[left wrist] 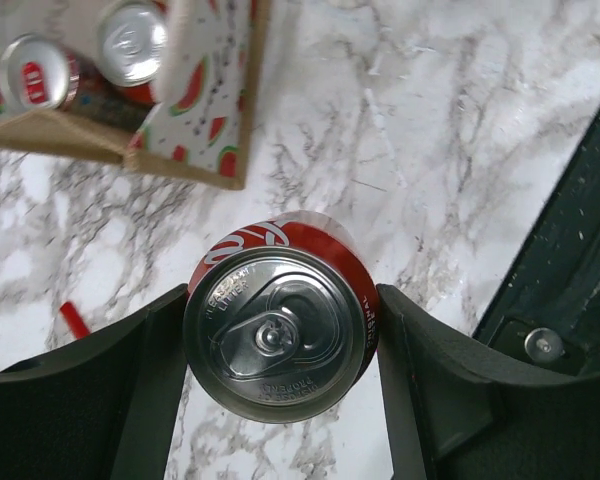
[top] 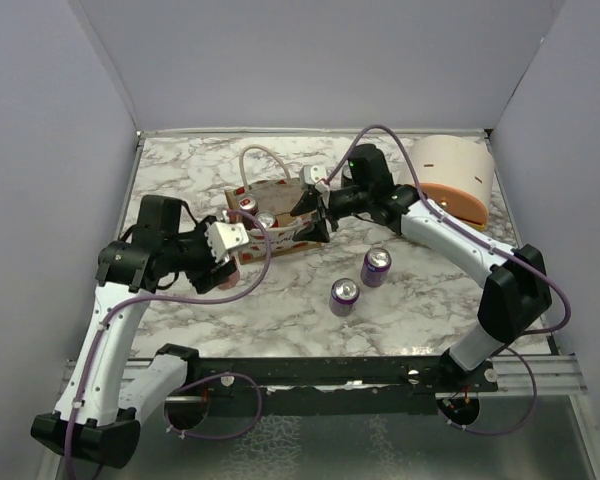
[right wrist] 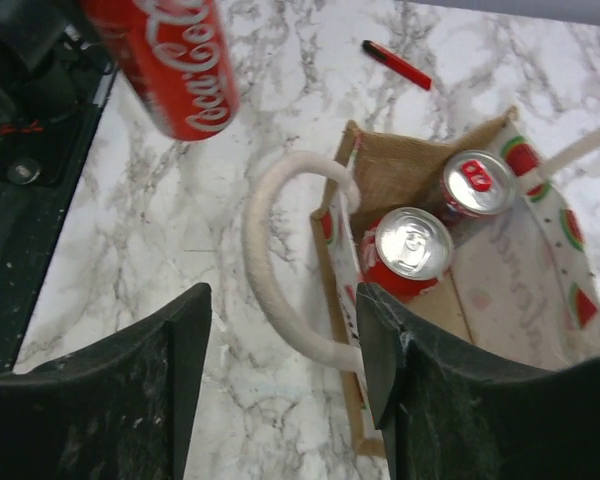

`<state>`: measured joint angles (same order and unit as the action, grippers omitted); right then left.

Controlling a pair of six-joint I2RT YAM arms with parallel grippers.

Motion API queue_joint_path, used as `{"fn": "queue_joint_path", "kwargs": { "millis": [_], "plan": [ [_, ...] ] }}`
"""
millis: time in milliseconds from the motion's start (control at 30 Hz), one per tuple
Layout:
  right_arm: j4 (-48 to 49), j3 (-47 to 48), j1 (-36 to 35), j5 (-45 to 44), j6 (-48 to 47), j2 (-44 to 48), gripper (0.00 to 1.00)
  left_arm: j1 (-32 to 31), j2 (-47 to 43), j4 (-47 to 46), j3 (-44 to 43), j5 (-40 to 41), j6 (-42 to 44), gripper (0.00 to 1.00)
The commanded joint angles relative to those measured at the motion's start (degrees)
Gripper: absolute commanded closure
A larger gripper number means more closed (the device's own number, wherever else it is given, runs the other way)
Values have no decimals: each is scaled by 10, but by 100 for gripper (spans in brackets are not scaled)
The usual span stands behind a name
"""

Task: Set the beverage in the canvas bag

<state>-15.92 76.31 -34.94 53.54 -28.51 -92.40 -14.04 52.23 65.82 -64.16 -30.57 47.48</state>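
The beverage, a red cola can (left wrist: 280, 340), stands upright between the fingers of my left gripper (left wrist: 280, 298), which is shut on its sides. The right wrist view shows the same can (right wrist: 170, 60) at its top left. The canvas bag (top: 272, 190) is just beyond the left gripper (top: 227, 260). It is tan with watermelon slices (left wrist: 205, 110) and holds two red cans (right wrist: 412, 245) (right wrist: 477, 183). My right gripper (right wrist: 283, 300) is open at the bag's near wall (right wrist: 380, 170). One white rope handle (right wrist: 265, 250) lies between its fingers, unclamped.
Two purple cans (top: 376, 267) (top: 343, 297) stand on the marble in front of the right arm. A peach domed container (top: 455, 175) sits at the back right. A small red stick (right wrist: 397, 63) lies near the bag. The black rail (top: 330, 370) runs along the near edge.
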Motion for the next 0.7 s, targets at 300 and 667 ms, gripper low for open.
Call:
{"fn": "queue_joint_path", "kwargs": {
  "millis": [300, 667],
  "plan": [
    [0, -65, -37, 28, -2, 16, 70, 75, 102, -178, -192, 51, -195, 100],
    [41, -100, -37, 29, 23, 14, 72, 68, 236, -322, -230, -66, -293, 100]
  ]
}}
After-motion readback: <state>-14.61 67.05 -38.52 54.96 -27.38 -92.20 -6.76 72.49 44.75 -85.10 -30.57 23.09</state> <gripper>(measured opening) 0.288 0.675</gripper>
